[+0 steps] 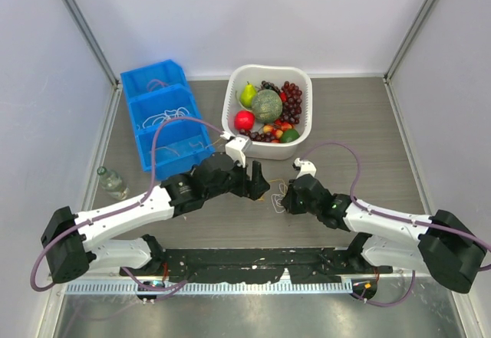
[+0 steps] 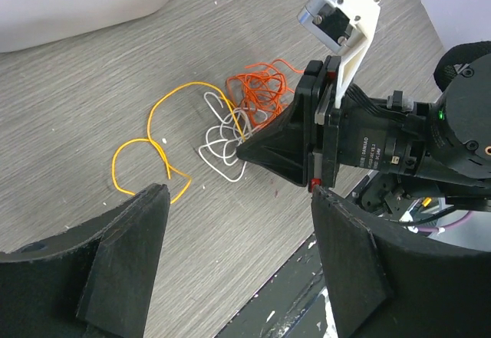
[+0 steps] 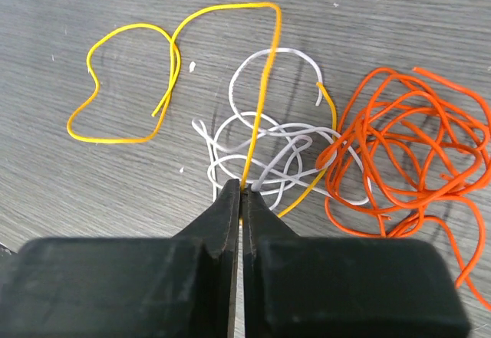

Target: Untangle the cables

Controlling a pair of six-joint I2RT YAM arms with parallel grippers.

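Right gripper (image 3: 242, 192) clamped on the yellow cable (image 3: 261, 85); I see that strand run straight away from the jaws, across the white cable (image 3: 261, 135), with the orange-red cable (image 3: 406, 146) bunched beside. All on the table (image 1: 368, 123) between both arms. Left gripper (image 2: 234, 215) wide, empty, just beside. Blue bin (image 1: 129, 93): white cords (image 1: 173, 113) in 1 compartment. White basket (image 1: 229, 104): fruit (image 1: 267, 106).

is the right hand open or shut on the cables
Shut. The right hand has its jaws pressed together, pinching the yellow cable at their tips.
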